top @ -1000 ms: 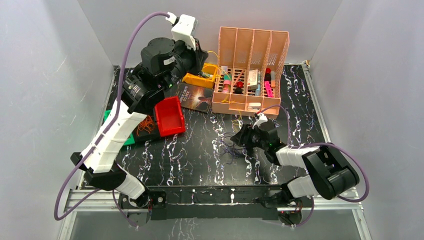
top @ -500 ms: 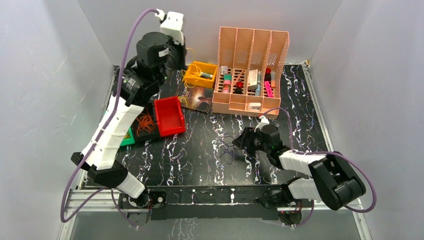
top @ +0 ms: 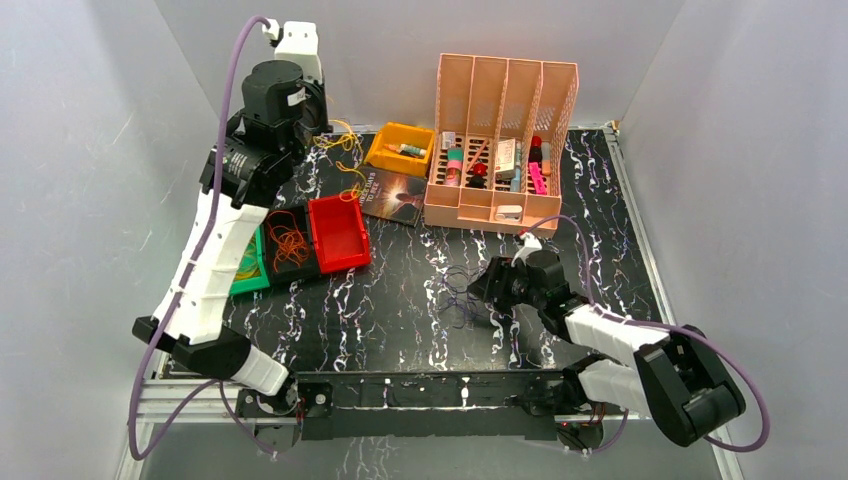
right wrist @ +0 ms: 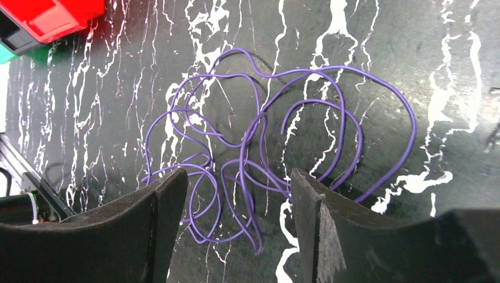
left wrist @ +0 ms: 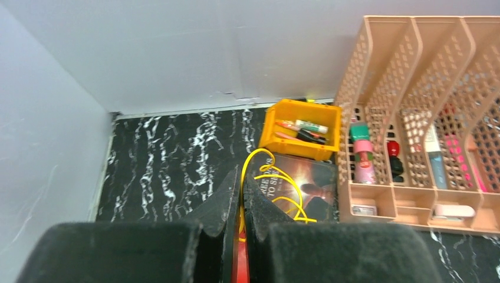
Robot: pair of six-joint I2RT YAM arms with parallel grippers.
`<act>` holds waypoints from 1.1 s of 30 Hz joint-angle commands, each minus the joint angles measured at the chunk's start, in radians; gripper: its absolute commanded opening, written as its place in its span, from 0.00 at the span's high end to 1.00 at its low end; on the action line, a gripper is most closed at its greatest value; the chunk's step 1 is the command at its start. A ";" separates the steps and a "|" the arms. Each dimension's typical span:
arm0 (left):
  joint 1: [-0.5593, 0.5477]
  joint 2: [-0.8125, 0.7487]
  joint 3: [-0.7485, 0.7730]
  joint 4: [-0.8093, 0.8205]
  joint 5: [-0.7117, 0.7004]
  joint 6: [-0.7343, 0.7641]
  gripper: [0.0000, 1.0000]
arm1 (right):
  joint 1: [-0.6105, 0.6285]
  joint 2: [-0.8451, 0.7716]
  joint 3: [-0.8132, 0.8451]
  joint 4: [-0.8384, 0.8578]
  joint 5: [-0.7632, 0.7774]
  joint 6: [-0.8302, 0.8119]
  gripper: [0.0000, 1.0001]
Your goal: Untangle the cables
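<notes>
My left gripper (left wrist: 242,174) is shut on the yellow cable (left wrist: 282,178) and holds it raised at the far left; its loops hang over the book in the top view (top: 345,160). The orange cable (top: 290,243) lies coiled in the black tray left of the red bin. The dark purple cable (right wrist: 259,147) lies in loose loops on the table centre, also in the top view (top: 460,298). My right gripper (right wrist: 239,180) is open just above it, jaws astride its near loops, and shows low on the table in the top view (top: 483,291).
A red bin (top: 338,232) and a green tray (top: 250,268) stand on the left; a yellow bin (top: 400,149) with small items, a dark book (top: 393,195) and a peach desk organiser (top: 503,140) with several items stand along the back. Grey walls enclose the table.
My left arm has swung left, pulling the yellow cable away from the yellow bin. My right gripper stays over the purple cable, shifting only slightly.
</notes>
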 commanded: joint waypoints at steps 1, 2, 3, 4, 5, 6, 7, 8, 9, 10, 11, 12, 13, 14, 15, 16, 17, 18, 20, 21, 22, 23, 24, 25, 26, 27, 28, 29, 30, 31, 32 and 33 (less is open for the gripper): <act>0.023 -0.062 0.025 -0.030 -0.134 0.025 1.00 | 0.006 -0.086 0.089 -0.102 0.049 -0.061 0.26; 0.026 -0.067 0.018 -0.031 -0.156 0.027 1.00 | 0.005 -0.109 0.123 -0.138 0.068 -0.079 0.26; 0.028 -0.072 0.012 -0.032 -0.180 0.027 1.00 | 0.006 -0.130 0.143 -0.169 0.089 -0.105 0.26; 0.029 -0.077 0.007 -0.037 -0.202 0.027 1.00 | 0.005 -0.153 0.164 -0.197 0.108 -0.124 0.26; 0.030 -0.080 0.008 -0.044 -0.224 0.025 1.00 | 0.006 -0.173 0.183 -0.226 0.126 -0.141 0.25; 0.030 -0.083 0.011 -0.053 -0.248 0.019 1.00 | 0.006 -0.188 0.208 -0.248 0.143 -0.158 0.25; 0.030 -0.086 0.015 -0.062 -0.260 0.009 1.00 | 0.005 -0.202 0.224 -0.264 0.154 -0.173 0.25; 0.030 -0.091 0.017 -0.071 -0.274 0.000 1.00 | 0.004 -0.212 0.237 -0.274 0.163 -0.185 0.25; 0.030 -0.095 0.018 -0.080 -0.288 -0.008 1.00 | 0.005 -0.218 0.248 -0.283 0.169 -0.194 0.25; 0.030 -0.098 0.019 -0.090 -0.306 -0.016 1.00 | 0.005 -0.221 0.259 -0.292 0.173 -0.198 0.25; 0.030 -0.100 0.023 -0.102 -0.326 -0.021 1.00 | 0.005 -0.219 0.268 -0.298 0.173 -0.202 0.25; 0.030 -0.102 0.025 -0.113 -0.346 -0.027 1.00 | 0.004 -0.216 0.274 -0.305 0.175 -0.204 0.25; 0.030 -0.106 0.026 -0.122 -0.370 -0.028 1.00 | 0.005 -0.211 0.280 -0.308 0.174 -0.205 0.25; 0.031 -0.109 0.026 -0.130 -0.390 -0.028 1.00 | 0.005 -0.205 0.282 -0.311 0.172 -0.203 0.25; 0.030 -0.112 0.023 -0.134 -0.416 -0.021 1.00 | 0.005 -0.198 0.284 -0.311 0.165 -0.198 0.25; 0.030 -0.113 0.020 -0.134 -0.443 -0.012 1.00 | 0.006 -0.191 0.284 -0.310 0.157 -0.194 0.25; 0.030 -0.111 0.019 -0.135 -0.470 -0.002 1.00 | 0.004 -0.183 0.284 -0.307 0.150 -0.188 0.25; 0.030 -0.110 0.017 -0.135 -0.493 0.012 1.00 | 0.006 -0.174 0.284 -0.304 0.138 -0.183 0.25; 0.033 -0.107 0.010 -0.117 -0.536 0.045 1.00 | 0.005 -0.159 0.287 -0.301 0.123 -0.175 0.25; 0.040 -0.107 0.002 -0.101 -0.554 0.064 1.00 | 0.005 -0.153 0.288 -0.299 0.116 -0.172 0.25; 0.050 -0.107 -0.010 -0.076 -0.571 0.083 1.00 | 0.005 -0.149 0.291 -0.299 0.110 -0.170 0.25; 0.065 -0.107 -0.015 -0.060 -0.576 0.097 1.00 | 0.005 -0.145 0.293 -0.300 0.107 -0.168 0.25; 0.087 -0.105 -0.019 -0.051 -0.575 0.103 1.00 | 0.006 -0.141 0.296 -0.302 0.105 -0.168 0.25; 0.111 -0.101 -0.021 -0.047 -0.566 0.103 1.00 | 0.005 -0.139 0.299 -0.304 0.103 -0.168 0.25; 0.145 -0.097 -0.018 -0.049 -0.544 0.100 1.00 | 0.006 -0.136 0.304 -0.307 0.099 -0.169 0.25; 0.165 -0.092 -0.013 -0.055 -0.527 0.092 1.00 | 0.006 -0.133 0.308 -0.311 0.096 -0.171 0.25; 0.193 -0.087 -0.006 -0.062 -0.506 0.082 1.00 | 0.006 -0.131 0.312 -0.316 0.091 -0.173 0.25; 0.229 -0.082 0.000 -0.068 -0.492 0.073 1.00 | 0.006 -0.129 0.315 -0.321 0.087 -0.176 0.25; 0.251 -0.078 0.008 -0.072 -0.482 0.070 1.00 | 0.005 -0.125 0.317 -0.325 0.083 -0.178 0.25; 0.273 -0.073 0.013 -0.074 -0.473 0.066 1.00 | 0.005 -0.123 0.318 -0.328 0.080 -0.179 0.25; 0.294 -0.069 0.018 -0.077 -0.463 0.062 1.00 | 0.006 -0.120 0.319 -0.332 0.078 -0.180 0.25; 0.314 -0.067 0.025 -0.080 -0.450 0.059 1.00 | 0.005 -0.119 0.319 -0.335 0.075 -0.180 0.25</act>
